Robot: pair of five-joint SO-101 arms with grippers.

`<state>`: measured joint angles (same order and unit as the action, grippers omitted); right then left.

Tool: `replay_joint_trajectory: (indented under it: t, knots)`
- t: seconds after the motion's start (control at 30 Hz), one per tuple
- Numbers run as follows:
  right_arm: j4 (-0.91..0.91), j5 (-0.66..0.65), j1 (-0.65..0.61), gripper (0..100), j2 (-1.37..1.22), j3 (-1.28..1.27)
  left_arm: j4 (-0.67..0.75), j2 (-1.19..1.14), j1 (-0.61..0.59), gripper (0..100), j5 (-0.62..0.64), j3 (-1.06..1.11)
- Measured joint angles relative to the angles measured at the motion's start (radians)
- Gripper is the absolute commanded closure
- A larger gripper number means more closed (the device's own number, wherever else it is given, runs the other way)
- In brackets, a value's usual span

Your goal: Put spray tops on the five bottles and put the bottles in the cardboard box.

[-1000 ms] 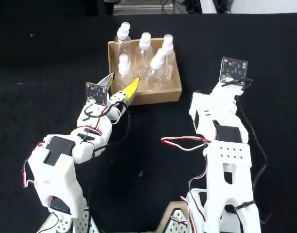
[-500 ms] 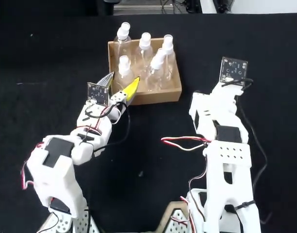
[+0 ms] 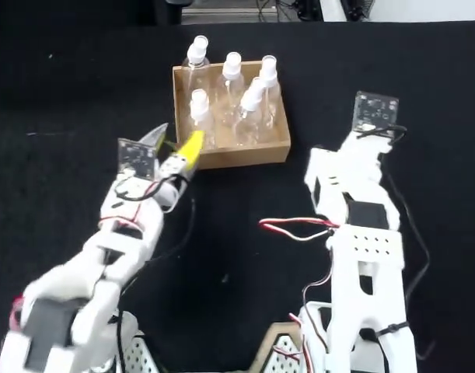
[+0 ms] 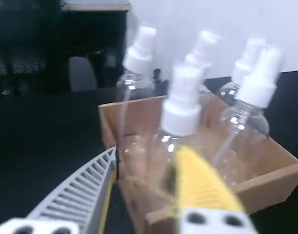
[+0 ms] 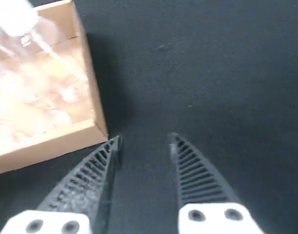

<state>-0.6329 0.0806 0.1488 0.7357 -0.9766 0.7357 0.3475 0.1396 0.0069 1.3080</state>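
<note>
1. Since the earlier frames the left arm (image 3: 128,225) has drawn back toward 7 o'clock, and its base end now sits lower and farther left. The left hand (image 3: 179,137) has slid away from the box's front wall toward the near-left corner. The right arm (image 3: 354,194) and the bottles have not shifted.
2. The cardboard box (image 3: 245,155) sits at about 12 o'clock on the black bench (image 3: 424,78). All five bottles (image 3: 232,85) stand inside it.
3. Each bottle carries a white spray top (image 3: 199,99). Four stand roughly upright. The one at the box's 3 o'clock side (image 3: 251,97) leans toward its neighbour.
4. The left hand is spread open with nothing between its grey and yellow fingers. It hovers at the box's 7 o'clock corner, and the nearest bottle stands just beyond it inside the wall.
5. The right hand (image 5: 143,139) is also open and empty. It hangs over bare bench beside the box's near corner, off the box's 4 o'clock side.
6. Judged from this, both parts of the task look done: tops are fitted and all five bottles are boxed. What is left, at most, is for the arms to back off. The leaning bottle may want straightening, though it is already contained.
</note>
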Motion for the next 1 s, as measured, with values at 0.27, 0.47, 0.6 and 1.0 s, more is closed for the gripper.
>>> replay_joint_trajectory:
  t: [0.27,0.47,0.6,1.0]
  knots:
    - [0.002,0.000,0.069,97.1,0.003,-0.140,-0.410,0.583,-0.112,97,0.002,0.267]
    - [-0.003,0.000,0.048,97.2,0.158,-0.247,-0.796,1.103,-0.207,97,0.002,0.370]
    - [-0.117,0.000,0.038,97.0,0.368,-0.322,-1.208,1.415,-0.219,97,0.002,0.368]
    - [-0.410,0.000,-0.044,97.1,1.059,-0.703,-1.653,1.467,-0.282,97,0.005,0.362]
